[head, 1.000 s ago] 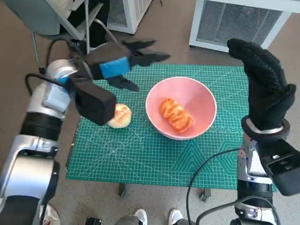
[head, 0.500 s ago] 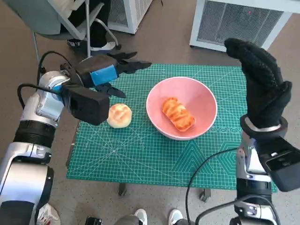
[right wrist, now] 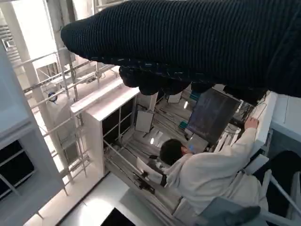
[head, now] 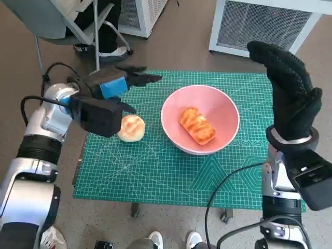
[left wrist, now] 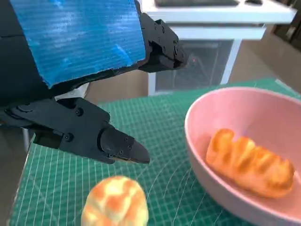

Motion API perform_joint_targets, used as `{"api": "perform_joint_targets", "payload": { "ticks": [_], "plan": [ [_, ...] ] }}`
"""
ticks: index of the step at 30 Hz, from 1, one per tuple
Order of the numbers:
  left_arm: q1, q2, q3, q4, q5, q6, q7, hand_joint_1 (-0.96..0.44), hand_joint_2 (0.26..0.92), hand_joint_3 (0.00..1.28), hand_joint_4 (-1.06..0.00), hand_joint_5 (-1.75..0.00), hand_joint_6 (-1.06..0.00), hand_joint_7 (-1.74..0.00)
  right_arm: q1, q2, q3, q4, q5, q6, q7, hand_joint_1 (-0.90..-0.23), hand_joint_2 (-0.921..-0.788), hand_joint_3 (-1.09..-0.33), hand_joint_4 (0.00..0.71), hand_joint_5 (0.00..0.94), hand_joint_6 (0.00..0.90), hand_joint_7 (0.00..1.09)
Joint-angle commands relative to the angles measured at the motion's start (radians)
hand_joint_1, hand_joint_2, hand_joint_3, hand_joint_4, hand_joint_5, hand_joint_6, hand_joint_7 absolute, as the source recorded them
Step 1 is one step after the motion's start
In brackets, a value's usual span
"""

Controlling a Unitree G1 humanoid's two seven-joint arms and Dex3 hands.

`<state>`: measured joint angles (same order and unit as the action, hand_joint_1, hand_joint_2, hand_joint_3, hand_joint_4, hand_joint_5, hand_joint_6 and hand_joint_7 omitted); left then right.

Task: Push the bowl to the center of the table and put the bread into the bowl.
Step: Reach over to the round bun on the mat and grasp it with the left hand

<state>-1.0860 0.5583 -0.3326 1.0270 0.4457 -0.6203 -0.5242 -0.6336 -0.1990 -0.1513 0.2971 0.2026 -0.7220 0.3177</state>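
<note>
- The bench (head: 155, 176) carries a pink bowl (head: 218, 109) near its middle, one long bread (head: 196, 126) already inside.
- Left robot hand (head: 120, 83) hovers spread and empty above the round bread (head: 131, 127); lower straight, close gently around its sides.
- Right robot hand (head: 290, 88) is raised, holding nothing.

Smooth, glossy pink bowl (head: 200, 119) holding a glazed, shiny bread loaf (head: 196, 126); a matt round bun (head: 130, 127) lies on the matt green gridded cutting mat (head: 155, 166). Left hand (head: 116, 83): hard black plastic with ribbed blue tape; right hand (head: 290, 93): coarse black knitted cloth.
</note>
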Motion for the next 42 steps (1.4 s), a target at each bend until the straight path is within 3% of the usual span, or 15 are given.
{"api": "perform_joint_targets", "payload": {
  "ticks": [1, 21, 36, 42],
  "plan": [
    [0.012, -0.022, -0.024, 0.049, 0.026, 0.031, 0.007, -0.16, 0.843, 0.0, -0.23, 0.0, -0.36, 0.0, 0.008, -0.011, 0.0, 0.0, 0.013, 0.017, 0.009, -0.571, -0.921, -0.704, 0.316, 0.008, 0.059, 0.64],
    [0.013, -0.053, -0.092, 0.141, 0.09, 0.134, 0.003, -0.14, 0.866, 0.01, -0.21, 0.0, -0.32, 0.0, 0.017, -0.021, -0.004, -0.009, 0.013, 0.011, 0.006, -0.57, -0.921, -0.706, 0.313, 0.005, 0.056, 0.64],
    [0.018, -0.108, -0.142, 0.179, 0.123, 0.316, -0.067, -0.19, 0.882, 0.01, -0.14, 0.0, -0.29, 0.0, 0.011, -0.014, 0.001, 0.003, 0.003, -0.001, 0.0, -0.565, -0.921, -0.707, 0.313, 0.004, 0.054, 0.64],
    [0.022, -0.126, -0.166, 0.198, 0.144, 0.349, -0.054, -0.16, 0.885, 0.01, -0.23, -0.02, -0.33, -0.01, 0.01, -0.014, 0.002, 0.006, -0.003, -0.005, -0.002, -0.561, -0.921, -0.708, 0.315, 0.004, 0.053, 0.64]
  ]
}}
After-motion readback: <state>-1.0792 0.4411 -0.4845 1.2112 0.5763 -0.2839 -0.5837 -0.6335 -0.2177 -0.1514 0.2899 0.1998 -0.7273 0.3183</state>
